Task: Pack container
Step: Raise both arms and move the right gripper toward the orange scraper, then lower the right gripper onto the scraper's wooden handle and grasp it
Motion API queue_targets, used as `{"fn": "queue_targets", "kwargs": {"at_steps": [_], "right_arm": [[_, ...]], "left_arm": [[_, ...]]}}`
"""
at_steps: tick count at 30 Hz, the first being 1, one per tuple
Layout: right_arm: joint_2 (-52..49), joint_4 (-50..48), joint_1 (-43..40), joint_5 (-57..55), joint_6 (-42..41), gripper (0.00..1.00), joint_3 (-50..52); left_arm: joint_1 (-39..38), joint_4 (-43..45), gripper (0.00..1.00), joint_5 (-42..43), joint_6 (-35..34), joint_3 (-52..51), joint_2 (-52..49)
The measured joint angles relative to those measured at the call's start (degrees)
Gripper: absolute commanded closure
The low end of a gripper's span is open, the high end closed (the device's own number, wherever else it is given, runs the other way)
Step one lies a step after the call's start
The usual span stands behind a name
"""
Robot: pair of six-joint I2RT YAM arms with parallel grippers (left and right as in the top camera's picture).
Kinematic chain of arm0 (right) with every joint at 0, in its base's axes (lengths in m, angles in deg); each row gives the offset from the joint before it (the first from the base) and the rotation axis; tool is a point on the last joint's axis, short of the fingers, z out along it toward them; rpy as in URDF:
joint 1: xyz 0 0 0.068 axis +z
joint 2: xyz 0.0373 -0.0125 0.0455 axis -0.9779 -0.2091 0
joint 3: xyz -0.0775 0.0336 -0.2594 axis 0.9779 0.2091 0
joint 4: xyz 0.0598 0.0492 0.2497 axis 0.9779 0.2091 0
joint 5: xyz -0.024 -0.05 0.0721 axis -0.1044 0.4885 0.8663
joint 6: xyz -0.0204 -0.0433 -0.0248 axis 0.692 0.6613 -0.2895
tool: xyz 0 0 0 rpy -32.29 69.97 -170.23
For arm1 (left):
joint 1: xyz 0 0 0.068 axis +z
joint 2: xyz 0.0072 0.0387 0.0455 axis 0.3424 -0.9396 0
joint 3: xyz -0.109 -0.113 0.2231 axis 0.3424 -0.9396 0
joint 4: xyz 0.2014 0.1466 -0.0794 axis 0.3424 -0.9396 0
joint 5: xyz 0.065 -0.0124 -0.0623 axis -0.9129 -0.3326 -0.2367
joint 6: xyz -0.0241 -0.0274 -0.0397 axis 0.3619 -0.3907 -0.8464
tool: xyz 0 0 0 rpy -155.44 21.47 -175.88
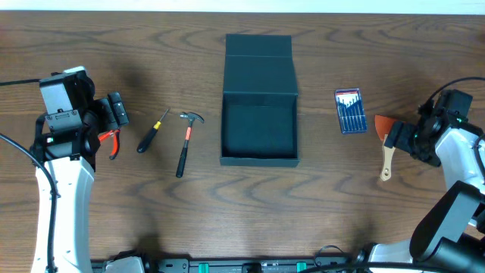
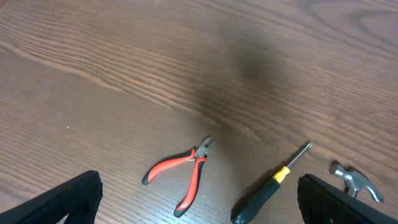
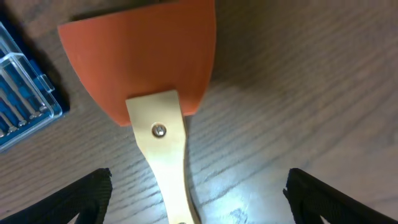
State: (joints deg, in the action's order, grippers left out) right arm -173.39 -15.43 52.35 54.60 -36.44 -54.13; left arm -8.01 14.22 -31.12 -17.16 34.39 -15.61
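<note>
The container (image 1: 259, 130) lies open on the tabletop (image 1: 326, 212), midway between both end effectors. Its flap is folded away from the robot, and its long axis runs near-to-far. The left end effector (image 2: 199, 190) is spread wide and empty. The right end effector (image 3: 196, 186) is also wide open, straddling a spatula (image 3: 143, 56) without gripping it.

Nothing readable anywhere, honestly. The blue screwdriver case (image 1: 350, 111) has a red and white strip along its top edge that looks like a printed label, but it's way too small to make out. The container (image 1: 260, 129), hammer (image 1: 185, 145), pliers (image 2: 198, 160) and scraper (image 3: 143, 56) show no legible markings.
</note>
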Motion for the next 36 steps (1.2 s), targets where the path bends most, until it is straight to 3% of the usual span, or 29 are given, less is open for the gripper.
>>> {"fn": "queue_targets", "kwargs": {"at_steps": [5,15,20,27,36], "right_arm": [[-3.21,-0.26,0.74,0.26,0.98,0.11,0.0],[-10.56,-0.85,3.15,0.07,-0.7,0.24,-0.66],[-11.58,-1.22,3.37,0.13,-1.01,0.44,-1.84],[-11.69,-1.2,3.37,0.15,-1.22,0.43,-1.99],[-11.72,-0.37,3.37,0.17,-1.46,0.57,-2.1]], "left_arm": [[0.0,0.0,0.02,0.0,0.0,0.0,0.0],[0.0,0.0,0.02,0.0,0.02,0.0,0.0],[0.0,0.0,0.01,0.0,0.0,0.0,0.0],[0.0,0.0,0.02,0.0,0.02,0.0,0.0],[0.0,0.0,0.02,0.0,0.02,0.0,0.0]]}}
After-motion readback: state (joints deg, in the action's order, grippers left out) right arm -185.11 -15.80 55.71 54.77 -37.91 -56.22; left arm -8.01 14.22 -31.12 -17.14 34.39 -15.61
